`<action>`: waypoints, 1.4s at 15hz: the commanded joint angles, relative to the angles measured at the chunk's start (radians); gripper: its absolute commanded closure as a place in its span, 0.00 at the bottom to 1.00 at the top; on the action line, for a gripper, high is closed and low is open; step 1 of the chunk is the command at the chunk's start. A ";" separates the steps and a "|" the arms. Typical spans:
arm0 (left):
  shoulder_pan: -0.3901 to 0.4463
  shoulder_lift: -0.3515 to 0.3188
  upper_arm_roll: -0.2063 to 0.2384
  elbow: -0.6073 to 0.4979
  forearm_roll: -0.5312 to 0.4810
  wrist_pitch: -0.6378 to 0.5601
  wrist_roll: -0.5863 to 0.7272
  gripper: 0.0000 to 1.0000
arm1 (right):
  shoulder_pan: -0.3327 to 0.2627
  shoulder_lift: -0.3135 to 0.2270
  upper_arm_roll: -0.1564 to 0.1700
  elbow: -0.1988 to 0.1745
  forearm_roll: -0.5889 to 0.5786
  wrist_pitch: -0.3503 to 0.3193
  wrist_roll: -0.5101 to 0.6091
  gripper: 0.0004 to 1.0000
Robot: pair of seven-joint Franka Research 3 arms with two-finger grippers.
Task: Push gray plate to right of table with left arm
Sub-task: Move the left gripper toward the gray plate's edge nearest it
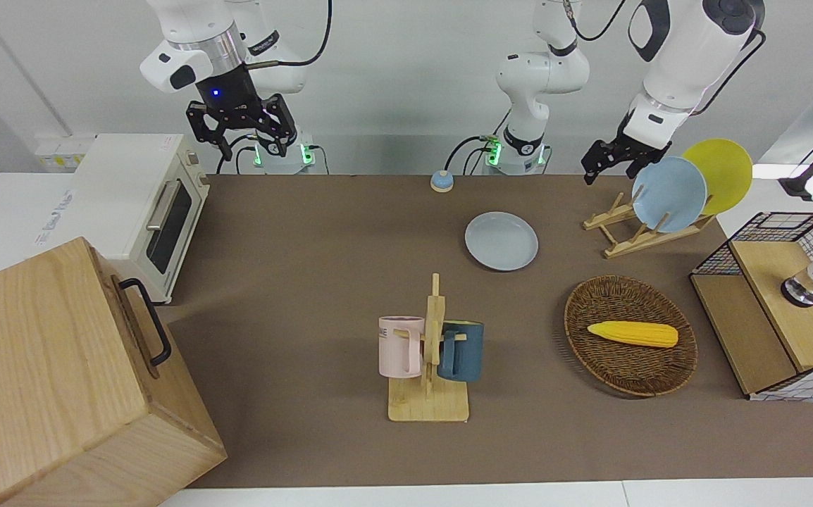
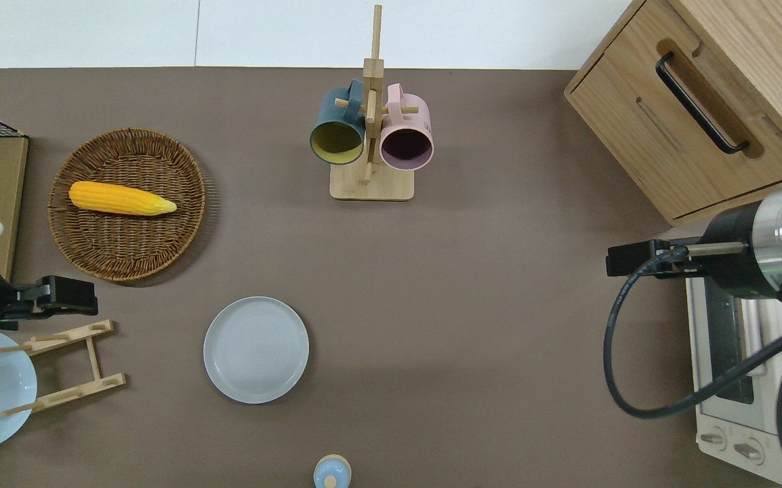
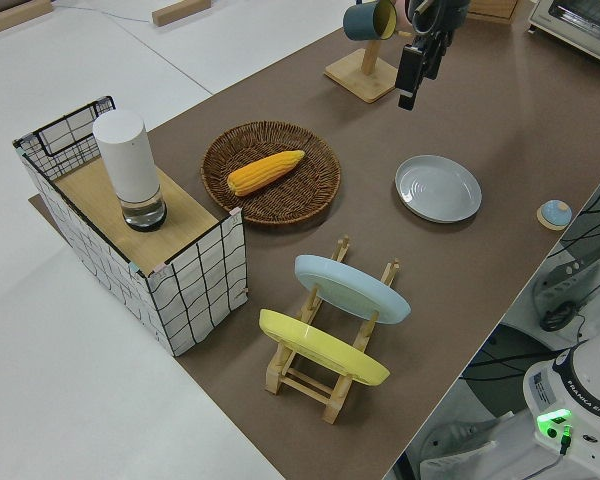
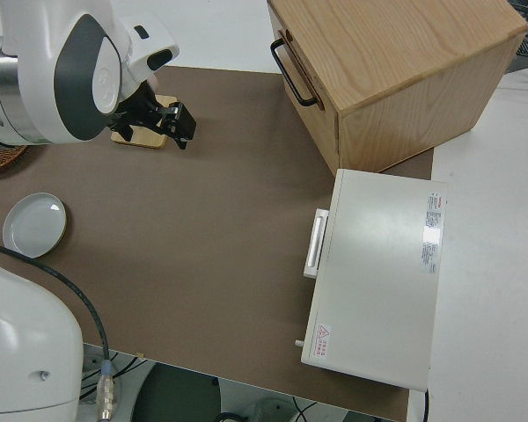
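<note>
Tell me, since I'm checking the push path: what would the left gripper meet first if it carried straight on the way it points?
Probably bare brown table. The left gripper points toward the right arm's end, above the wooden plate rack; the gray plate lies nearer the robots than that line.

Three plates (image 1: 501,241); two mugs (image 1: 401,345); one corn cob (image 1: 632,334); one basket (image 1: 590,303).

- Gray plate (image 2: 256,350): smooth, faintly glossy glaze.
- Table (image 2: 472,305): matt brown surface.
- Basket (image 2: 127,203): rough woven wicker.
- Mug rack (image 2: 371,183) and plate rack (image 2: 66,366): pale bare wood.
- Cabinet (image 1: 47,380): grained light wood.
- Toaster oven (image 4: 378,272): smooth cream finish.
</note>
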 commanded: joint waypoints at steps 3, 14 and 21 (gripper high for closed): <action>-0.009 -0.023 0.007 -0.179 -0.044 0.147 -0.012 0.01 | -0.006 0.006 0.004 0.014 0.016 -0.005 0.002 0.00; -0.014 -0.050 -0.027 -0.469 -0.077 0.376 -0.025 0.01 | -0.006 0.006 0.004 0.014 0.016 -0.005 0.002 0.00; -0.035 -0.018 -0.073 -0.640 -0.143 0.595 -0.082 0.02 | -0.006 0.006 0.004 0.014 0.016 -0.005 0.002 0.00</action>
